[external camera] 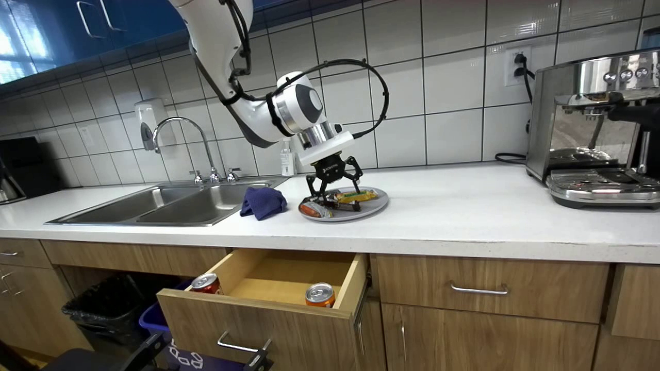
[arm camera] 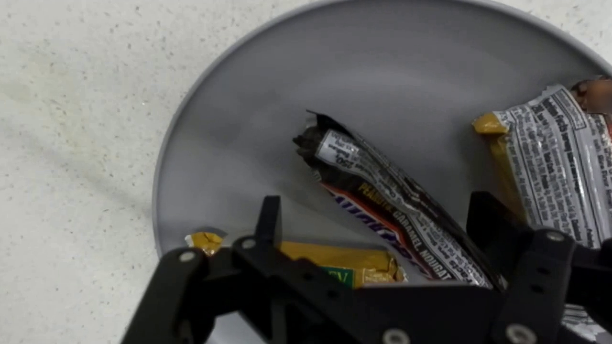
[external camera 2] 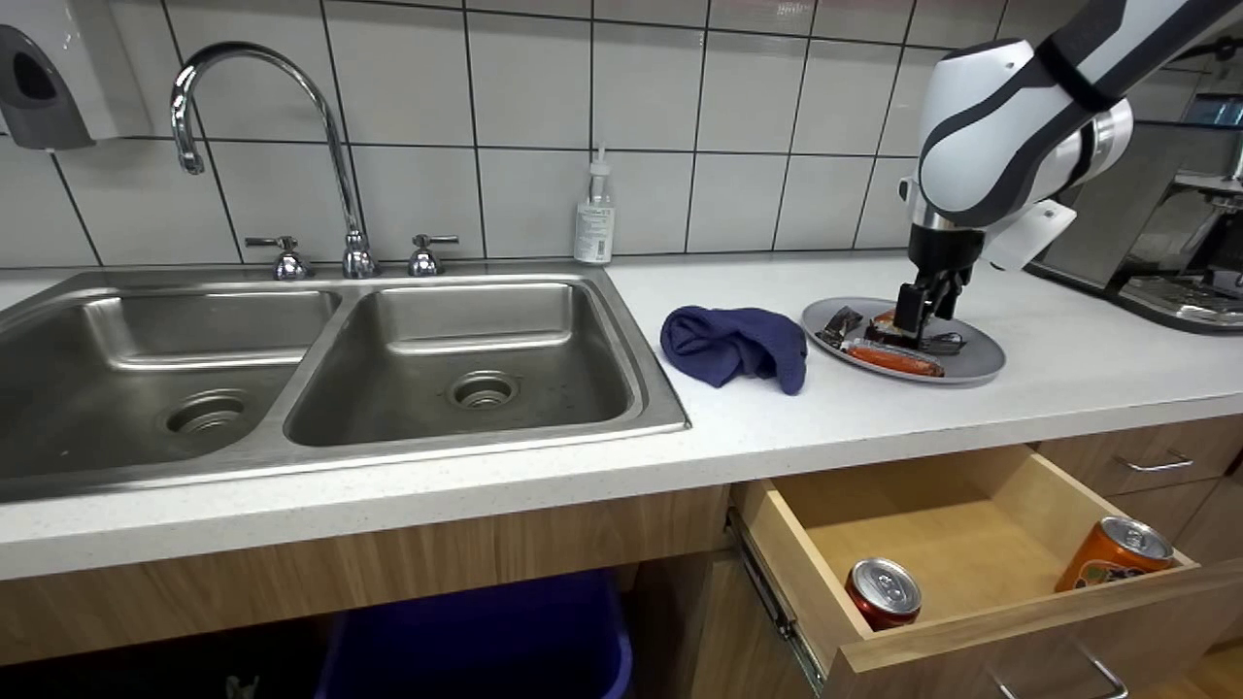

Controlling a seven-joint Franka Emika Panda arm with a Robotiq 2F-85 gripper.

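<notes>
Now, the gripper (external camera: 336,191): it hangs right down over the plate (arm camera: 382,62), fingers (arm camera: 269,217) wide apart, and nothing is pinched between them!

Dark-wrapped bar (arm camera: 382,205): lying aslant on that plate, its printed middle showing in the gap between the fingers in the wrist view. Only the plate seems to bear it; its lower end is out of sight behind the gripper, so contact there cannot be told.

Arm (external camera: 221,72): bent down from above, wrist turned so both fingers point at the plate, an angle that presumably lets the gap straddle the bar, with room to spare!

Gold-wrapped bar (arm camera: 334,253): just beside the dark one, partly hidden by the gripper.

Silver packet (arm camera: 550,162): over by the rim, and what a cluster this is; the plate's raised edge probably keeps the sweets gathered.

White counter (external camera: 464,206): flat, a steady base for that plate, one would judge.

Blue cloth (external camera 2: 733,345): crumpled between plate and sink (external camera 2: 658,400), handy for wiping, perhaps.

Pump bottle (external camera 2: 594,228): upright, close by the tiles (external camera 2: 534,87), likely parked there to serve the sink.

Drawer (external camera 2: 923,524): pulled out below the counter, red can (external camera 2: 884,594) and orange can (external camera 2: 1112,555) near its front corners, lids up; standing cans roll less, which may explain the pose.

Coffee machine (external camera: 572,136): well apart at the counter's end, near the wall outlet (external camera: 510,77), presumably for the plug.
</notes>
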